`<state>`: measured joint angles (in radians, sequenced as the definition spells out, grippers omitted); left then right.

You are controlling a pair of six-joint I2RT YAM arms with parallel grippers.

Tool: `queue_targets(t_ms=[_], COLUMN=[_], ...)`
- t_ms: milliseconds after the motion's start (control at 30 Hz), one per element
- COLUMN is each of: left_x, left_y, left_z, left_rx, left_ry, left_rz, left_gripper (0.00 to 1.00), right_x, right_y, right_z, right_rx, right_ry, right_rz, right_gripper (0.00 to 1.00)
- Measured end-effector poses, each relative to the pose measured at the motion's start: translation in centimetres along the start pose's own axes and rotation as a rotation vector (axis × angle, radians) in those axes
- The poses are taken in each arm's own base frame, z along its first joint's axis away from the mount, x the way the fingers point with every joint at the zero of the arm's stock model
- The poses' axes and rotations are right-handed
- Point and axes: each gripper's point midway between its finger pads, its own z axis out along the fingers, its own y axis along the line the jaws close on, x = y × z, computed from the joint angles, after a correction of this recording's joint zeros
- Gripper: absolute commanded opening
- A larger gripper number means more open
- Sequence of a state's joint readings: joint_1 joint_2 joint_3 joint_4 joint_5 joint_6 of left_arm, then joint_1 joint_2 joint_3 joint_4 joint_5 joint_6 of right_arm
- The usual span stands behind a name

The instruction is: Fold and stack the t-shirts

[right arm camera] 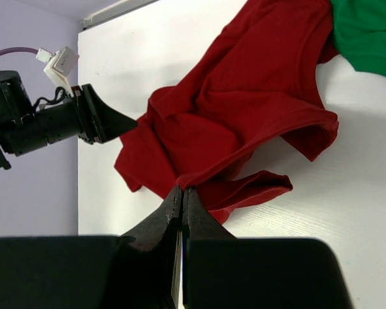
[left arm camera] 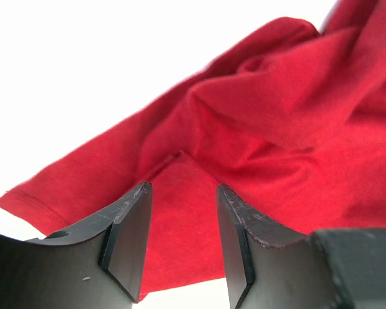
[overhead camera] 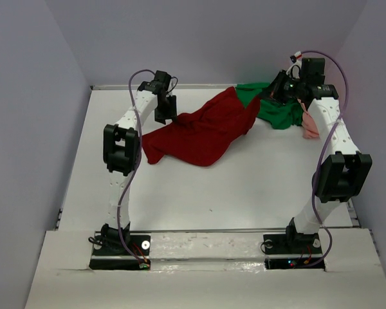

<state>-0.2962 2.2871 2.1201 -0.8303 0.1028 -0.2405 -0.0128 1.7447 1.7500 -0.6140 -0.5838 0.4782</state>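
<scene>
The dark red t-shirt [overhead camera: 202, 132] lies crumpled across the middle and back of the white table [overhead camera: 244, 187]. My right gripper [right arm camera: 183, 190] is shut on a fold of it and holds that part lifted; in the top view it is at the back right [overhead camera: 267, 95]. My left gripper [left arm camera: 183, 190] is open, its jaws apart just above the red shirt's [left arm camera: 270, 129] left part, near a sleeve hem; it shows in the top view [overhead camera: 167, 116]. The bright green t-shirt [overhead camera: 276, 109] lies bunched at the back right, partly under the red one. A bit of the salmon pink t-shirt [overhead camera: 309, 129] shows beside the right arm.
The green shirt's edge shows at the top right of the right wrist view [right arm camera: 367, 32], and the left arm's wrist [right arm camera: 51, 122] at its left. Grey walls close the table at the back and sides. Both arm bases stand at the near edge.
</scene>
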Motion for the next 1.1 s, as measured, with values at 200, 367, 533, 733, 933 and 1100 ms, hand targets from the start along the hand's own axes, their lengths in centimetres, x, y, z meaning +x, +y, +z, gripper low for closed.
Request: queue_targets(t_ms=[200, 367, 533, 733, 933, 1100], left_x=[-0.5, -0.3, -0.2, 1.0, 1.9, 2.3], left_y=[0.8, 0.9, 0.8, 0.8, 0.9, 0.6], left_z=[0.0, 0.3, 0.5, 1.9, 2.9, 3.2], left_rx=[-0.016, -0.012, -0.003, 0.010, 0.018, 0.035], left_ry=[-0.012, -0.004, 0.004, 0.042, 0.077, 0.089], left_rz=[-0.010, -0.014, -0.014, -0.017, -0.021, -0.027], left_gripper=[0.52, 0.52, 0.52, 0.52, 0.43, 0.29], right_x=[0.0, 0.0, 0.0, 0.0, 0.0, 0.0], right_y=[0.0, 0.0, 0.0, 0.0, 0.0, 0.0], right_z=[0.0, 0.0, 0.0, 0.0, 0.0, 0.0], right_rx=[0.000, 0.000, 0.000, 0.000, 0.000, 0.000], right_ry=[0.000, 0.000, 0.000, 0.000, 0.000, 0.000], right_rz=[-0.003, -0.003, -0.003, -0.003, -0.003, -0.003], right_gripper=[0.00, 0.00, 0.00, 0.00, 0.00, 0.00])
